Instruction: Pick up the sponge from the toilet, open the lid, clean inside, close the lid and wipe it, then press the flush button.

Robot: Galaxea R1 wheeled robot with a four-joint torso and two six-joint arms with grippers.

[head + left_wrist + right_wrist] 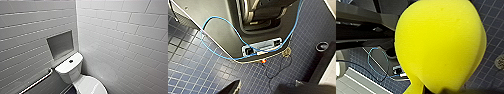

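In your head view the toilet sits at the lower centre of the frame, tucked into the corner of two white-tiled walls. The flush button is a dark dot in the middle of the tank top, and the lid lies down over the bowl at the bottom edge. A recessed niche opens in the wall just above the tank, and a grab bar slants across the lower left. Your left wrist view looks down on a dark blue tiled floor, with the robot's base and a loose blue cable draped over it. You cannot tell how the left gripper stands. In your right wrist view the sponge bulges large and bright yellow, pinched in the right gripper, which is clamped on it, well above the same blue floor with a round drain beside it.
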